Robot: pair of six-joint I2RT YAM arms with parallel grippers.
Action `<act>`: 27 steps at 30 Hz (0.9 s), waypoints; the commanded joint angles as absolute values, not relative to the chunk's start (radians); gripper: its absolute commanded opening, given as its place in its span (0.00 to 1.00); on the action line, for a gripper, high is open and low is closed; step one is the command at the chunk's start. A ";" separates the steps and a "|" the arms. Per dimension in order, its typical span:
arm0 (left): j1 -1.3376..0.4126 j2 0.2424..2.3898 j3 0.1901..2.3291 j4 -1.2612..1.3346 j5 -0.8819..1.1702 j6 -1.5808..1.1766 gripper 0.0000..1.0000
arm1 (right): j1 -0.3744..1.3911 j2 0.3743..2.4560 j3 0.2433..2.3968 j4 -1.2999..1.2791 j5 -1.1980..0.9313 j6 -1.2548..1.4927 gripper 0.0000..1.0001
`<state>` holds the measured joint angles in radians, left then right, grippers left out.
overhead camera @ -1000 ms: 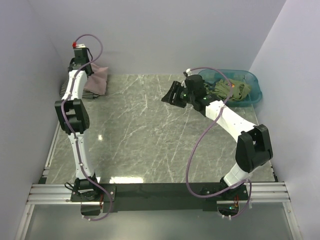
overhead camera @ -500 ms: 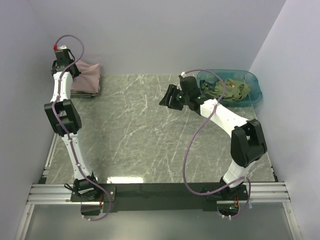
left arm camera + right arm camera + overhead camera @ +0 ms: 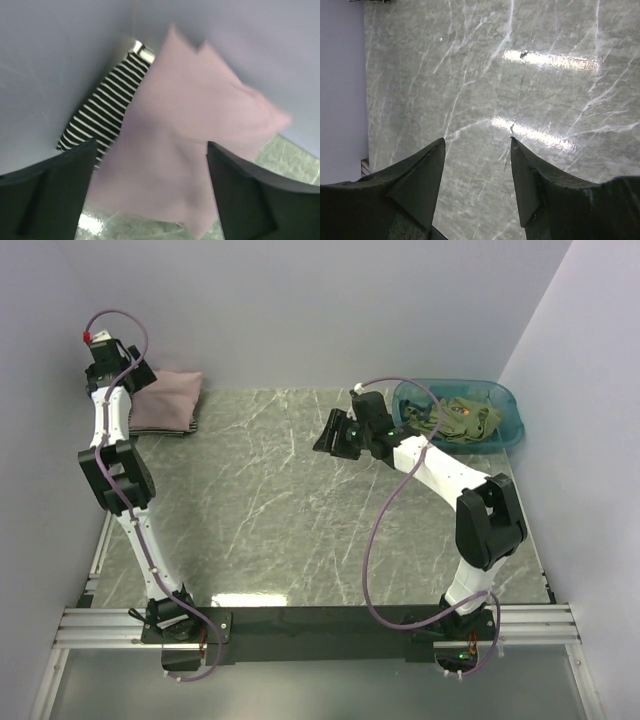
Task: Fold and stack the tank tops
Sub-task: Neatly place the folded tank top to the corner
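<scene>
Left gripper [image 3: 151,150] hangs over the pink tank top [image 3: 168,400], fingers spread wide, nothing between them. This is at the far corner of the table [image 3: 260,500], well apart from the teal basin [image 3: 505,395] and across the full width from it. The pink top lies folded on the striped tank top [image 3: 105,107], whose edge sticks out on the side away from the basin.

Right gripper [image 3: 477,145] sits just beside the basin on its inner side. It points away from the basin over bare marble, fingers apart and holding nothing. The olive tank tops [image 3: 462,420] lie heaped inside the basin.

Risks:
- The left fingers are close over loose pink cloth, so a catch on the fabric could drag the fold open or slide the pink top off the striped one.
- The wrist view is blurred, so how neat the pink edges are cannot be told.
- The olive heap looks tangled, so a grab into it could lift more than one garment, or snag a strap and tug the basin.
- The right gripper must turn back toward the basin first, and its cable loops near the rim.

Count:
- pink tank top: one
- striped tank top: one
- olive tank tops: at least one, exact number not readable from the heap
- basin: one
- grippers: two, both empty
</scene>
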<state>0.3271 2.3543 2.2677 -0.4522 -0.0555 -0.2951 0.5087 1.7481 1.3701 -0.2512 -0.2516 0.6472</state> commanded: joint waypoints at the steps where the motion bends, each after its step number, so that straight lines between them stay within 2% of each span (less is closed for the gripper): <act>1: 0.334 2.350 2.270 -0.362 -0.035 -0.333 0.99 | 0.523 1.736 1.402 -0.236 -0.230 0.618 0.62; 6: 0.302 2.243 2.252 -0.307 -0.083 -0.376 0.99 | 0.523 1.701 1.419 -0.241 -0.215 0.606 0.63; 10: 0.218 2.073 2.175 -0.290 -0.132 -0.422 0.99 | 0.523 1.637 1.405 -0.242 -0.158 0.577 0.64; 13: 0.110 1.910 2.002 -0.255 -0.158 -0.486 1.00 | 0.509 1.556 1.378 -0.255 -0.097 0.565 0.67; 17: -0.078 1.702 1.684 -0.212 -0.210 -0.555 1.00 | 0.492 1.401 1.289 -0.256 -0.031 0.574 0.77; 20: -0.228 1.551 1.483 -0.213 -0.172 -0.617 1.00 | 0.491 1.254 1.186 -0.264 0.063 0.578 0.80; 25: -0.510 1.327 1.200 -0.190 -0.225 -0.629 1.00 | 0.491 0.984 1.010 -0.320 0.246 0.588 0.84; 27: -0.563 1.270 1.102 -0.199 -0.254 -0.629 1.00 | 0.491 0.890 0.936 -0.336 0.291 0.594 0.86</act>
